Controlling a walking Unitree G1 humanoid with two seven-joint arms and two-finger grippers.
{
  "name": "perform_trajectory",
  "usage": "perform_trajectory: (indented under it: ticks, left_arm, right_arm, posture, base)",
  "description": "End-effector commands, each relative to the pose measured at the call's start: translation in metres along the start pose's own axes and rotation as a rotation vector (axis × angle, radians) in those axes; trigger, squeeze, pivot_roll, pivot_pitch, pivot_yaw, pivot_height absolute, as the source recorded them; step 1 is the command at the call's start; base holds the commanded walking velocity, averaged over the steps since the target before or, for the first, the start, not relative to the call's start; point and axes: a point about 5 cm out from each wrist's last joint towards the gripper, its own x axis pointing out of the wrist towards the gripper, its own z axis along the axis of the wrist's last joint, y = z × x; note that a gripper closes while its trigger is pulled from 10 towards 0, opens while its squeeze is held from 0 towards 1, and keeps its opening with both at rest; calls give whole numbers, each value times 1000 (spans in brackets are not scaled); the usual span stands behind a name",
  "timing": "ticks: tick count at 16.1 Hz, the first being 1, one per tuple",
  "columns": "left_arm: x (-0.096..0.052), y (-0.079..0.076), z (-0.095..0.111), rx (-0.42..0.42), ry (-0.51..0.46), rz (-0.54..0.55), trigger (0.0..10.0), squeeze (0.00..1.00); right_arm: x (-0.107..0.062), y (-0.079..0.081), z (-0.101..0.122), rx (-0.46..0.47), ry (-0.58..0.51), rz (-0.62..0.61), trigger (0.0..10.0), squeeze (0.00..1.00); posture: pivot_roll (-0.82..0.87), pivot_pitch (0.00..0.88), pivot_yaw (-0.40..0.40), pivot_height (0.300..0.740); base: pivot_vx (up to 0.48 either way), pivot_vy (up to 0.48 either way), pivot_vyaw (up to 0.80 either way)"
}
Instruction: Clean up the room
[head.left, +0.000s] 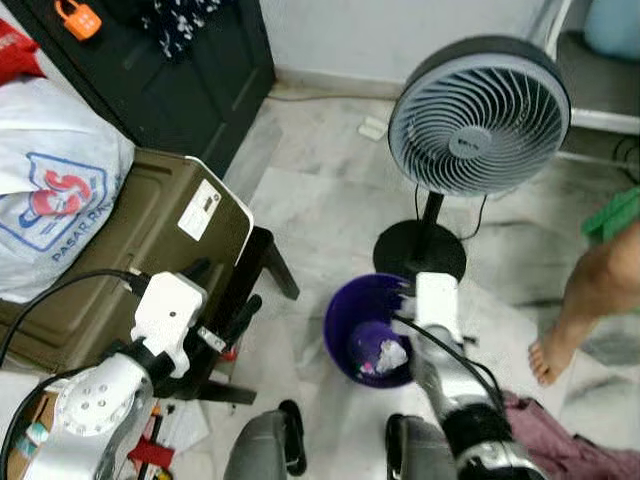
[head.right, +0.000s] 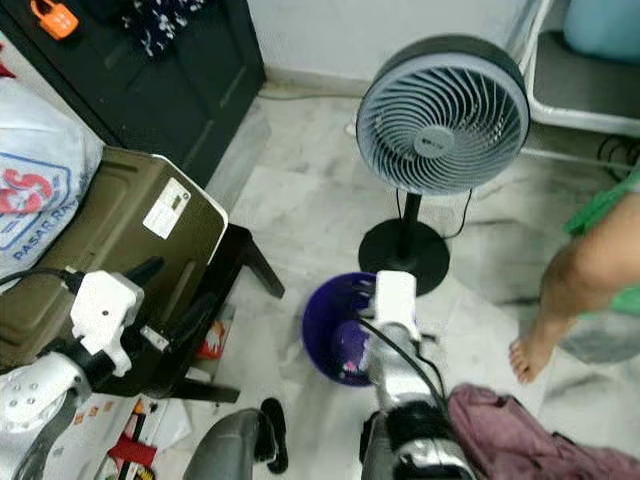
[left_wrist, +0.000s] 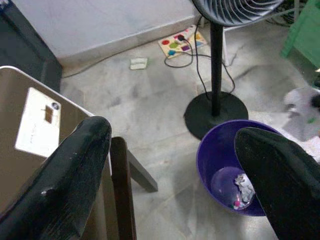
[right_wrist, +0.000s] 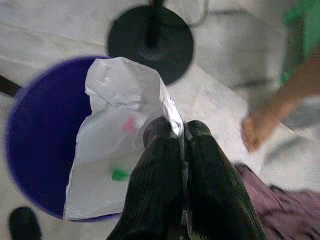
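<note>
We see the bin (head.left: 345, 330) on the floor (head.left: 320, 200) just before the fan (head.left: 478, 125), with paper scraps (left_wrist: 243, 187) in it. The case (head.left: 150, 250) stands to its left, a person's foot (head.left: 548, 358) to its right.

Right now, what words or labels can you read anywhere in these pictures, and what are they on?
"PASAR RA...": blue print on the white bag, cut off by a fold; large red letters above it look like "CS", only partly shown.
Fan hub badge: too small to read.
White sticker on the olive case: too blurred to read.
Paper in the right gripper: coloured marks, no legible words.
</note>
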Motion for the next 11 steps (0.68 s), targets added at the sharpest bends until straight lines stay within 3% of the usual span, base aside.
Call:
perform_trajectory:
  ticks: [1,5,9,11]
  left_arm:
    - [-1,1,-3,-6,23,-5,10000,0]
    - [2,5,-2,2,15,2,10000,0]
    - [-9,8,-7,8,47,35,10000,0]
    - [-9,7,-8,6,48,37,10000,0]
  right_arm:
    - [-2,2,-4,17,15,3,10000,0]
    - [-3,12,9,33,-44,36,10000,0]
    - [1,3,47,5,-236,19,10000,0]
    - [3,0,49,22,-229,17,10000,0]
  posture:
    - [20,295,163,740]
    - [35,291,162,740]
    - [51,290,154,740]
    - [45,289,151,740]
  base:
    - [0,0,0]
    - [0,0,0]
    - [0,0,0]
    - [0,0,0]
